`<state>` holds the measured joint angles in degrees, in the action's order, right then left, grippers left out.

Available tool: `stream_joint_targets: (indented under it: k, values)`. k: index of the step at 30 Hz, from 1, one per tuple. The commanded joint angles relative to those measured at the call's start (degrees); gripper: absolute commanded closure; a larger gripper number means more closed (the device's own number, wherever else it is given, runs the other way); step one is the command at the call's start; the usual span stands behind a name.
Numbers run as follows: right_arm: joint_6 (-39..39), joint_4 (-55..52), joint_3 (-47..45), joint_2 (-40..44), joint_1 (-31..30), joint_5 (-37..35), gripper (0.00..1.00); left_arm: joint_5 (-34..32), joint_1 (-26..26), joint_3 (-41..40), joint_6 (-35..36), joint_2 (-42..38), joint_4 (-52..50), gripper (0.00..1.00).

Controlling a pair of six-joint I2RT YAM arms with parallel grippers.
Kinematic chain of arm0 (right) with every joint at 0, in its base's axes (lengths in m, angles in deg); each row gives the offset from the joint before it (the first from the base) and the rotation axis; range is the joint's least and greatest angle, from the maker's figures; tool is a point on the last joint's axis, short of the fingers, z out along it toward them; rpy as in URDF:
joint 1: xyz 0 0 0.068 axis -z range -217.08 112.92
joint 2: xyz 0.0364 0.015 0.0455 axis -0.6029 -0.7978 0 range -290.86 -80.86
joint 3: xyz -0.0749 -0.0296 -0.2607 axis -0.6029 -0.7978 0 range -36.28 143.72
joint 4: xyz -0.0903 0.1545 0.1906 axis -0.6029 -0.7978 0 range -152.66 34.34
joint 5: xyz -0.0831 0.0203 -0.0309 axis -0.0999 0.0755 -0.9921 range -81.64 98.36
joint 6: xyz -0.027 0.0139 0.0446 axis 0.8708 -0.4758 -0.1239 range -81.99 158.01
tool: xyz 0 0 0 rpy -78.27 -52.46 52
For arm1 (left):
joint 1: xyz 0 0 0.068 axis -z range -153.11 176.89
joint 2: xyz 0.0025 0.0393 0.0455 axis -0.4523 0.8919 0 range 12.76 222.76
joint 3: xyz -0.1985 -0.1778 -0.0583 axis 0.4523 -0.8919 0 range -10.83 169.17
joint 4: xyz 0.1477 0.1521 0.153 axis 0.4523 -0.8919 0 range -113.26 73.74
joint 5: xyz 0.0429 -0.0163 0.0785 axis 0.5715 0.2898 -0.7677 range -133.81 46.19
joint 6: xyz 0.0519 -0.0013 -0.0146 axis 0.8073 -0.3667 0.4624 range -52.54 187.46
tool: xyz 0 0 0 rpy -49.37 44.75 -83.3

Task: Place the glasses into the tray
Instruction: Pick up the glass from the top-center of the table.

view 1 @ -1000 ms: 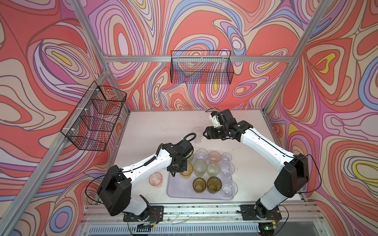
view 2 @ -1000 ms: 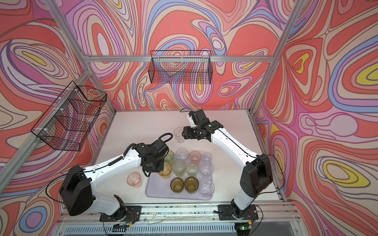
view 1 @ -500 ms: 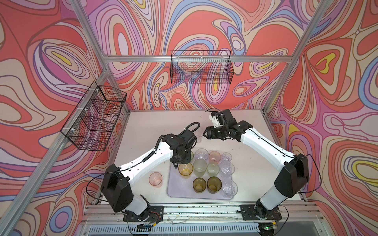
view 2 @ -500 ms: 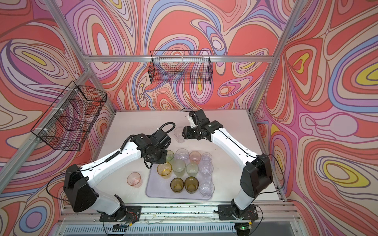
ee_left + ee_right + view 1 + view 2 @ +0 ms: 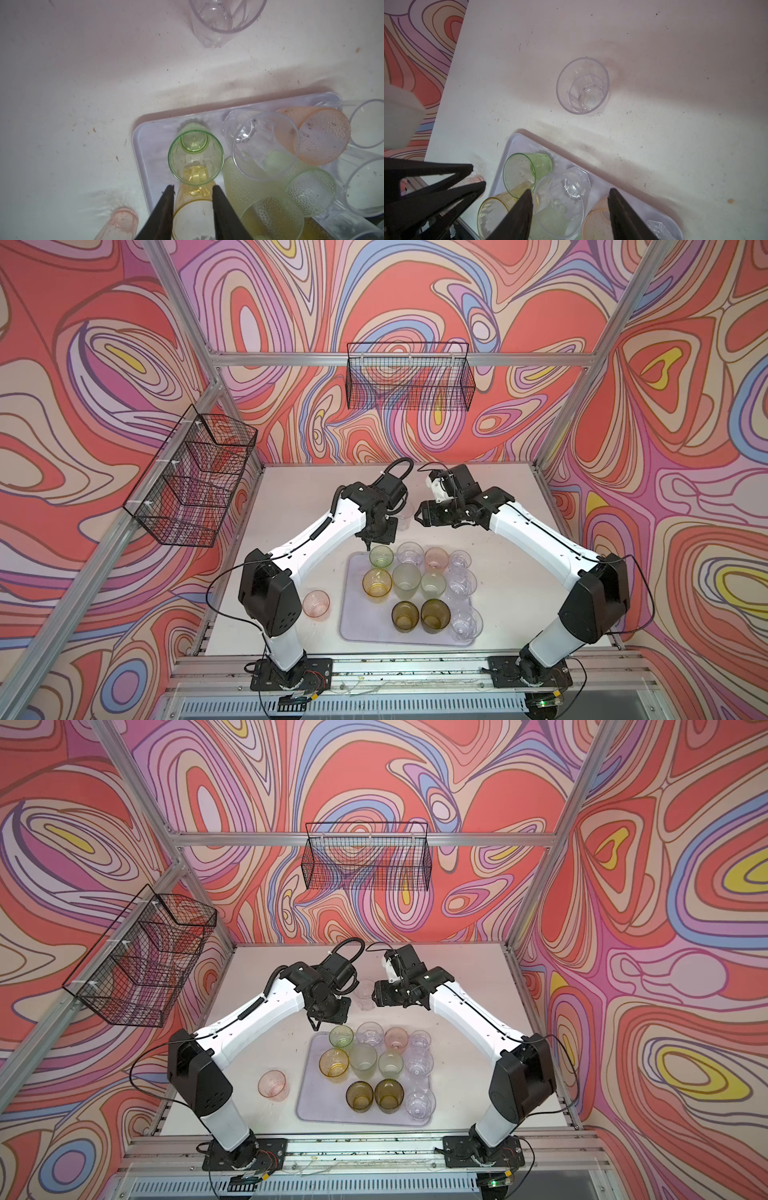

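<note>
The left gripper (image 5: 193, 188) hangs with its fingers spread and nothing between them, over the far left corner of the tray (image 5: 360, 624), close by the green glass (image 5: 195, 152) standing there. The right gripper (image 5: 570, 192), likewise spread and empty, hovers beyond the tray's far edge. Between the two a clear glass (image 5: 405, 514) stands upright on the worktop (image 5: 316, 497). Most glasses stand in rows in the tray. A pink glass (image 5: 316, 604) stands on the worktop just left of it.

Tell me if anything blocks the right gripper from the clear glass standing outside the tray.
Nothing visible does. The right gripper hangs open beside the clear glass, bare table between them; the left gripper is on the glass's other side.
</note>
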<state>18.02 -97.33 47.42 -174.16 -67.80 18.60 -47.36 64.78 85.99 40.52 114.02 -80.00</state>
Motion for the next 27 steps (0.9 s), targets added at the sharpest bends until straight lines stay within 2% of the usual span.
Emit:
stream_joint_targets:
  k: [1, 14, 19, 27]
  values:
    - [0.75, -0.91, -1.32, 2.58, 0.25, -0.93, 0.39, -0.95, -1.68, 4.10, 4.71, 2.94, -1.61, 0.63]
    - [1.50, -2.56, -1.82, 3.20, 0.30, -3.26, 0.39, 2.40, -6.46, 18.60, 8.80, 16.37, -0.31, 0.58]
    - [1.61, -2.30, -2.20, 2.99, 0.27, -3.40, 0.39, 3.43, -7.26, 23.18, 9.27, 20.53, -0.02, 0.52]
    - [1.76, -2.03, -2.46, 2.74, 0.31, -3.63, 0.39, 4.77, -8.29, 28.91, 8.66, 26.20, 0.19, 0.53]
